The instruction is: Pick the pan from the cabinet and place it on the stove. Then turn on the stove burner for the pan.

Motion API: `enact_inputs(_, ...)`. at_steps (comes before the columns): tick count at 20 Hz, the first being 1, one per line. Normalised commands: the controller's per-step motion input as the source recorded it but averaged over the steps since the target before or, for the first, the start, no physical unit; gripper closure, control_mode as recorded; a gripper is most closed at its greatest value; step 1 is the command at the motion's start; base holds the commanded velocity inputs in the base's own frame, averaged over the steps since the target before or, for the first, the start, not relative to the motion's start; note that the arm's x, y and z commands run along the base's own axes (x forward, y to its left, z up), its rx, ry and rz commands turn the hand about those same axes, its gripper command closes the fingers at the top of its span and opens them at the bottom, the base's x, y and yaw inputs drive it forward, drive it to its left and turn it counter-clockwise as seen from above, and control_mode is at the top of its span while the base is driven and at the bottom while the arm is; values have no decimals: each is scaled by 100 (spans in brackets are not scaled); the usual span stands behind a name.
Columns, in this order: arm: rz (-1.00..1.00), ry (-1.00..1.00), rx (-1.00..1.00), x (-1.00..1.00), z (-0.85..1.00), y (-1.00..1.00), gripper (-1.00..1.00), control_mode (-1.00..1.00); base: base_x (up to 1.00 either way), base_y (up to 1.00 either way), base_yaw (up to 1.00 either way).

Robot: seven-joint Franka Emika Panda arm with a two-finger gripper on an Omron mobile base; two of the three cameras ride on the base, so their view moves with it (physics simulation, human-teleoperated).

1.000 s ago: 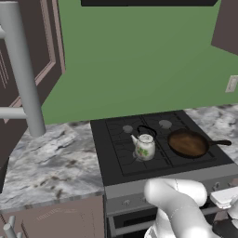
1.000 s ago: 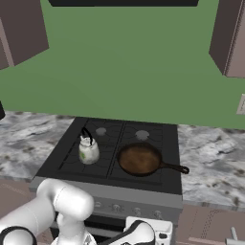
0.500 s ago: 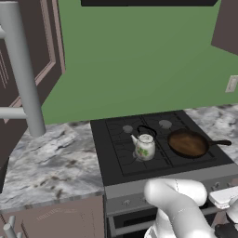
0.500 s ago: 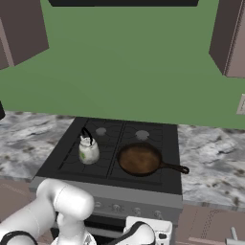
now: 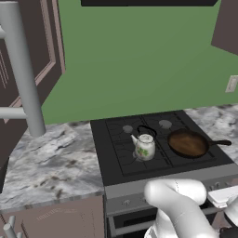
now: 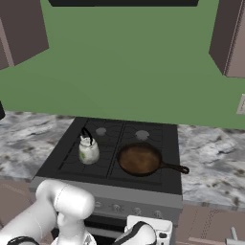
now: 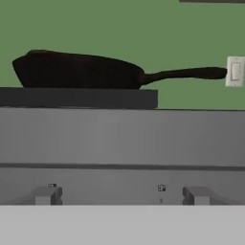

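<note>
The dark pan sits on the front right grate of the black stove, its long handle pointing right. In the hand view the pan shows side-on above the stove's grey steel front, with my gripper's two open fingers low down. The stove burner under the pan is hidden; the rear burner caps are bare. My gripper hangs low before the stove front, open and holding nothing. The cabinet stands at the left, door swung out.
A small white floral kettle stands on the front left grate. Marble counter runs on both sides of the stove. A wall switch is on the green wall at the right. The cabinet door's grey bar handle juts forward.
</note>
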Motion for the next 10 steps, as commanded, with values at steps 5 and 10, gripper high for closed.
enact_inputs(5, 0, -1, 3, 13, -10, -9, -100, -100, 0, 0, 0)
enact_inputs(10, 0, 0, 0, 12, -19, -11, -100, -100, 0, 0, 0)
